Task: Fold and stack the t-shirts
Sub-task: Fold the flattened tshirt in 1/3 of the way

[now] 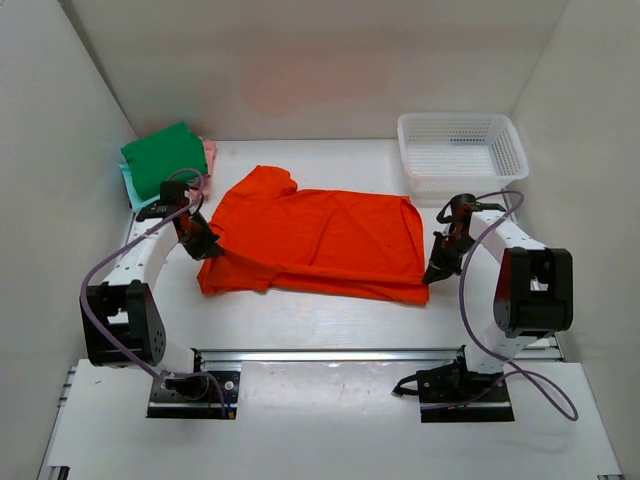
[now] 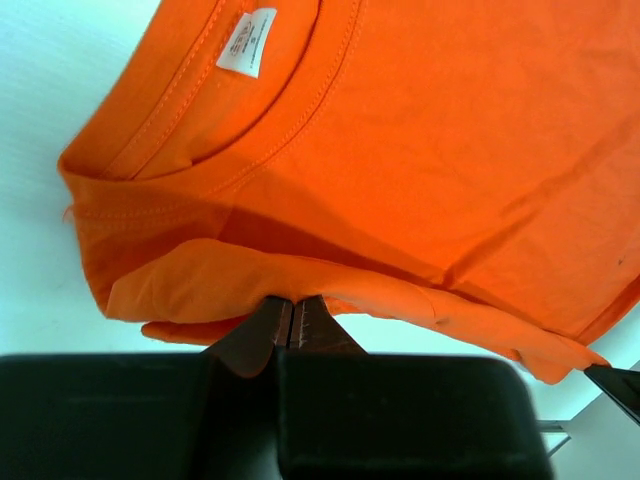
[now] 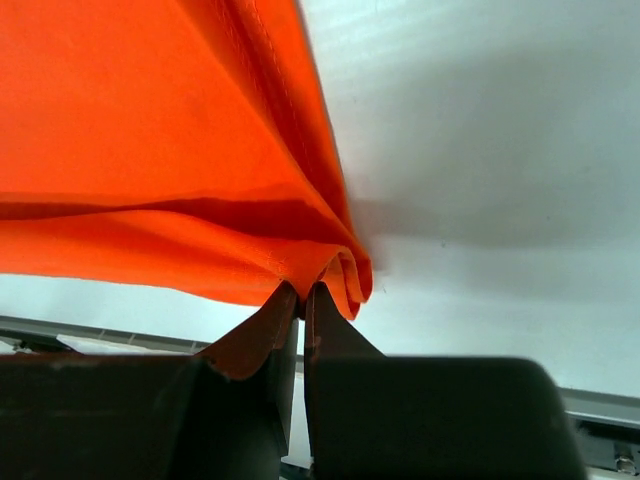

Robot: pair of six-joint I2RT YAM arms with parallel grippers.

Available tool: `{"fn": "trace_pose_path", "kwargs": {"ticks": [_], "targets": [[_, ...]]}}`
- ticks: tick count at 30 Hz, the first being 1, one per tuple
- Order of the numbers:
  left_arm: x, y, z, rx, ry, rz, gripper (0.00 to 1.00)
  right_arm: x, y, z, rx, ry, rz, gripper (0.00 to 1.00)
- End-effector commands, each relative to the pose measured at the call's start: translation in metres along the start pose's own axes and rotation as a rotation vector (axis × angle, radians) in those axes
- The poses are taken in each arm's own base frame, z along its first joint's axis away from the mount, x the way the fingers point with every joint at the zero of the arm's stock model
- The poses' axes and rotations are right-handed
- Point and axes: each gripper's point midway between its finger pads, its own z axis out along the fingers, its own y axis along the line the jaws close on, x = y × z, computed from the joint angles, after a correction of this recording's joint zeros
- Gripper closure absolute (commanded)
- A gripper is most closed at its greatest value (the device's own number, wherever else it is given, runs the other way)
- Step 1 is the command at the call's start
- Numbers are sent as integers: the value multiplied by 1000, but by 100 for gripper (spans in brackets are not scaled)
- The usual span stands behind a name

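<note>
The bright orange t-shirt point(image 1: 315, 240) lies spread across the middle of the table, collar to the left, its near edge partly lifted. My left gripper point(image 1: 207, 247) is shut on the shirt's near left edge by the sleeve; in the left wrist view point(image 2: 292, 303) the jaws pinch the cloth point(image 2: 400, 150) below the collar and label. My right gripper point(image 1: 437, 272) is shut on the shirt's near right corner, which bunches at the fingertips point(image 3: 301, 292) in the right wrist view point(image 3: 150, 150). A folded green t-shirt point(image 1: 163, 155) lies on pink point(image 1: 210, 153) and light teal point(image 1: 127, 182) ones at the back left.
A white plastic mesh basket point(image 1: 460, 150) stands at the back right. White walls close in the table on the left, back and right. An aluminium rail point(image 1: 330, 355) runs along the near edge between the arm bases.
</note>
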Motion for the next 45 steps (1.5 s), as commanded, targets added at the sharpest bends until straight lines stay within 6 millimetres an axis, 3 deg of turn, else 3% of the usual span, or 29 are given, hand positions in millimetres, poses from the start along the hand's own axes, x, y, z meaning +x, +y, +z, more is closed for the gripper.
{"fn": "trace_pose_path", "kwargs": {"ticks": [1, 6, 7, 9, 10, 14, 17, 21, 23, 25, 28, 31, 34, 38, 41, 45], "targets": [[-18, -18, -4, 50, -41, 6, 100, -17, 6, -2, -12, -38, 8, 100], [-29, -21, 4, 45, -47, -7, 100, -26, 10, 3, -37, -55, 12, 99], [-39, -24, 10, 53, -49, -20, 74, -45, 12, 1, -41, -110, 17, 99], [-49, -28, 10, 48, -67, -22, 49, -63, 21, -6, -60, -182, -11, 88], [-57, -35, 8, 72, -84, -17, 44, -72, 21, -13, -53, -224, -1, 82], [-61, -44, 6, 97, -94, -5, 43, -107, 31, -32, -51, -396, -26, 77], [-49, -40, 2, 102, -86, -7, 44, -111, 33, -40, -47, -437, -26, 74], [-19, -20, 4, 74, -61, -5, 45, -94, 31, -35, -51, -425, -55, 82], [-4, -18, 2, 96, -61, 10, 45, -71, 37, -24, -71, -384, -107, 90], [12, -8, 14, 85, -52, 21, 46, -56, 48, -19, -102, -382, -167, 99], [34, -13, 30, 93, -33, 72, 49, -27, 54, 1, -136, -326, -213, 100], [39, -14, 47, 80, -59, 84, 50, -14, 58, 20, -144, -299, -249, 100], [28, -15, 62, 52, -122, 92, 52, -17, 54, 35, -111, -316, -262, 100], [22, 9, 77, -96, -119, 159, 52, -17, 41, 49, -33, -278, -270, 100], [34, 37, 72, -196, -41, 215, 51, -16, 24, 55, 13, -202, -272, 100], [57, 62, 51, -240, -34, 313, 51, 5, 8, 60, 35, -53, -277, 100]]}}
